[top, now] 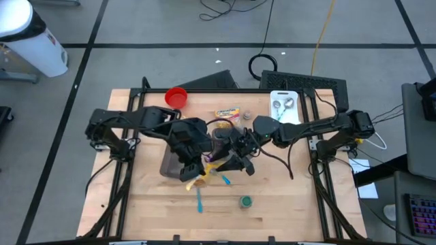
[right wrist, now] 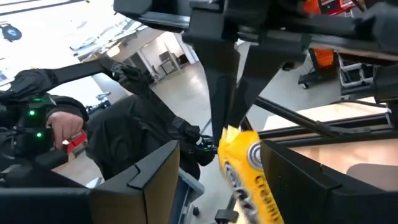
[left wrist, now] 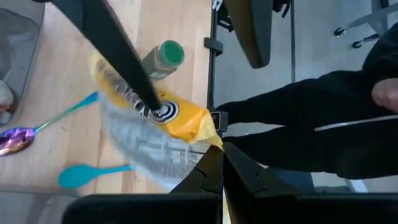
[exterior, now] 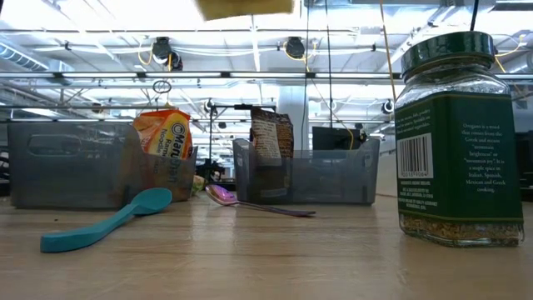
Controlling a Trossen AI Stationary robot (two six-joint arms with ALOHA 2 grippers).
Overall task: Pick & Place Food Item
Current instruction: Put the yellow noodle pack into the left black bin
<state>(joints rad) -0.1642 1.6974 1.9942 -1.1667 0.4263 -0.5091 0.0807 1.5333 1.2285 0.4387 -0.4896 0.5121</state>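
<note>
**Yellow packet pinched aloft between the two arms**

We start at the left gripper [left wrist: 219,163], whose two dark fingers are pressed together on the corner of a yellow food packet [left wrist: 163,118]. In the left wrist view the packet hangs out from those fingertips, yellow at the gripped end and clear and crinkled farther along, with a dark finger of the other arm crossing in front of it. In the high view we find this gripper [top: 193,169] over the middle of the table [top: 286,204], the packet [top: 201,177] showing as a yellow patch just below it.

The right gripper [right wrist: 217,180] faces it closely. Its own wrist view shows its fingers spread wide to either side of the packet [right wrist: 249,177], not closed on it, while the left arm's fingers come down onto the packet's upper edge. From above, this gripper [top: 235,162] sits just beside the left one.

Outward from the hands, the high view shows a teal spoon [top: 199,199] and a green-lidded jar [top: 245,201] on the wood on the near side of the grippers, and a red cup [top: 176,96] and a white tray [top: 285,105] well beyond them. Only the low view shows the standing things in profile: the jar of herbs [exterior: 458,137] upright and close, the teal spoon [exterior: 104,221], a purple spoon [exterior: 250,202], and two grey bins [exterior: 308,171], one with an orange bag [exterior: 164,158] in it. The packet [exterior: 246,8] barely enters at that picture's top edge, clear of the table.

Both wrist views catch a person in dark clothing [left wrist: 323,118] beyond the table's edge.
</note>
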